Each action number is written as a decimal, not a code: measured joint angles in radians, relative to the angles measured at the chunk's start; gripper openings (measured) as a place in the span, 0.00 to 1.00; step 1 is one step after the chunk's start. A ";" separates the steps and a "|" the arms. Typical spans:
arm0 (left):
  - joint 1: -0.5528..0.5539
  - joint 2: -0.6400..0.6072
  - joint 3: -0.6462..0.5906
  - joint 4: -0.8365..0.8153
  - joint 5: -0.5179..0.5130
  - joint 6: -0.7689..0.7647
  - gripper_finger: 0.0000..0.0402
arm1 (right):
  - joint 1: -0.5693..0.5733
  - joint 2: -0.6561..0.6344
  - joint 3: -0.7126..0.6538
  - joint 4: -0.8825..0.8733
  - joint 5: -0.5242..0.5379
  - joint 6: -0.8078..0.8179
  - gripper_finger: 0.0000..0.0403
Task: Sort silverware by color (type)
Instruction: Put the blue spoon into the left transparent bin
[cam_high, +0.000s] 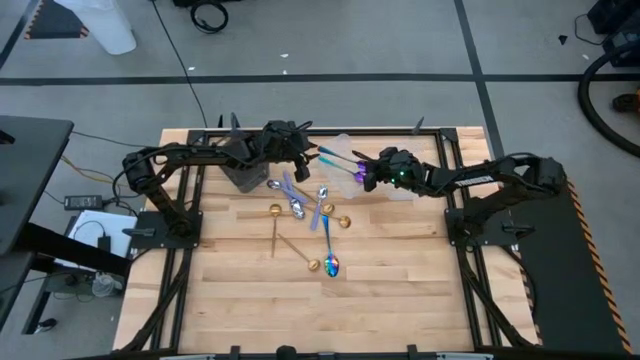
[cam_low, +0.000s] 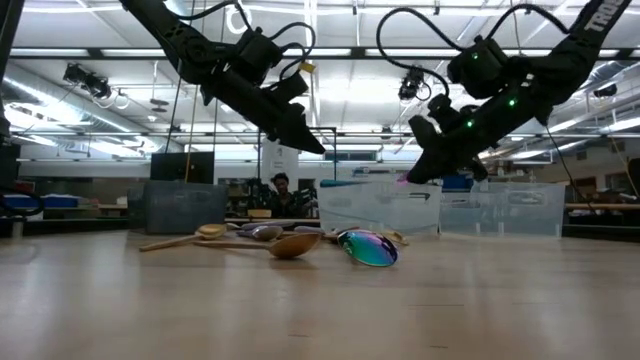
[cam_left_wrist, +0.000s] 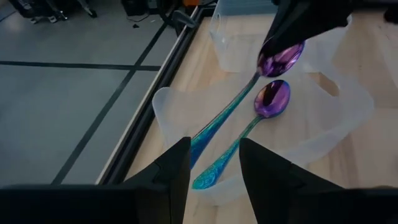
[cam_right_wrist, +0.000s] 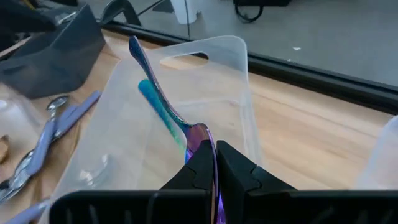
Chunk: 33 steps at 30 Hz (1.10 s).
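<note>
A: What's in your tubs?

B: Clear tub (cam_right_wrist: 239, 81) at the table's far edge: one iridescent spoon (cam_left_wrist: 264, 109) lying inside. Your right gripper (cam_high: 366, 176) is clamped on the bowl of a second iridescent spoon (cam_right_wrist: 163, 99), held over that tub with the handle out toward the left arm. Dark tub (cam_high: 240, 172) sits under the left gripper (cam_high: 305, 152); can't see into it.

A: Left jaws?

B: Open, nothing between them, hovering by the clear tub's rim.

A: Count on the table?

B: You've got a loose pile (cam_high: 300, 215) mid-table: three gold spoons (cam_high: 275, 212), one more iridescent (cam_high: 331, 262), at least two silver spoons (cam_high: 295, 205). Overlap, so the silver count's shaky.
</note>
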 joint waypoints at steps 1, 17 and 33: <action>-0.001 0.000 0.000 -0.001 0.000 0.000 0.36 | 0.000 0.020 0.000 0.023 0.007 0.000 0.04; 0.002 0.000 0.000 -0.006 0.000 0.002 0.36 | -0.022 0.049 0.000 0.040 -0.047 -0.037 0.04; 0.002 0.000 0.001 -0.028 -0.001 0.008 0.36 | -0.042 0.020 0.000 0.008 -0.126 -0.140 0.04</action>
